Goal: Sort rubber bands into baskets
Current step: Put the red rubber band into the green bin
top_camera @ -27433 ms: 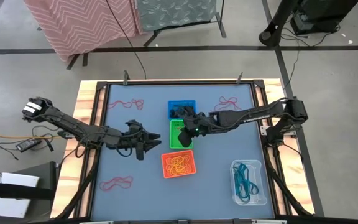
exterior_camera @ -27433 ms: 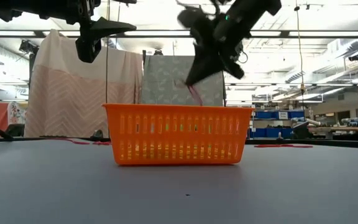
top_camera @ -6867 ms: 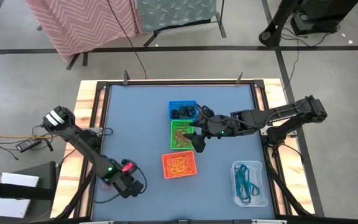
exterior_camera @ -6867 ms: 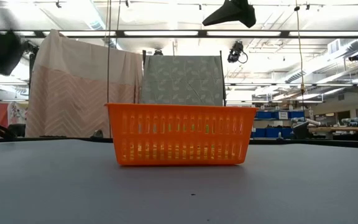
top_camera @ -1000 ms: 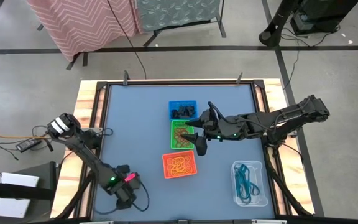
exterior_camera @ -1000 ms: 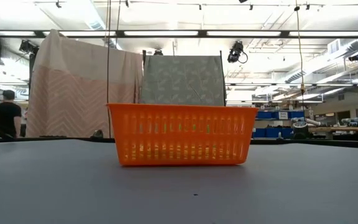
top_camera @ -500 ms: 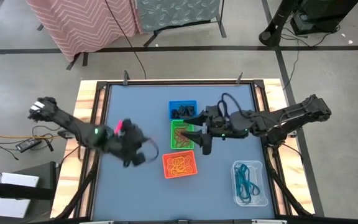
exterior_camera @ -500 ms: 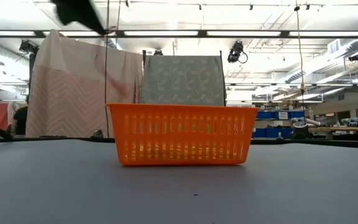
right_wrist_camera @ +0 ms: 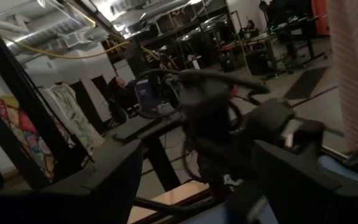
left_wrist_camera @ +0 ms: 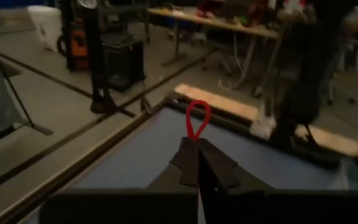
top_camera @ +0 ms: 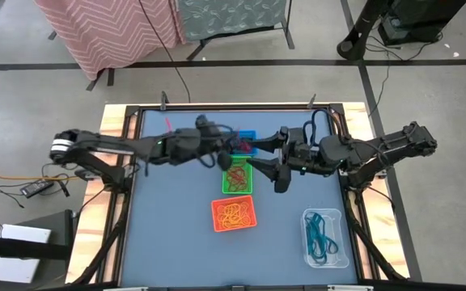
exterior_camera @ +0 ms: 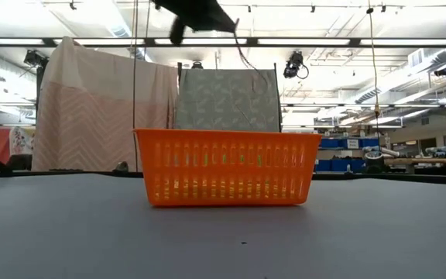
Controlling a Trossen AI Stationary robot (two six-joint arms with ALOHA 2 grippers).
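We see the left gripper (left_wrist_camera: 198, 163) pinched shut on a red rubber band (left_wrist_camera: 197, 121), light and floppy, dangling over the blue basket (top_camera: 236, 178), while the right gripper (top_camera: 270, 168) waits wide open, empty.

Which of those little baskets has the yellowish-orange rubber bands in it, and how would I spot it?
Start at the blue-topped table. Three small baskets sit in a line at its middle. The orange basket ends that line, beside the green basket; it alone matches its tangle of yellow-orange bands.
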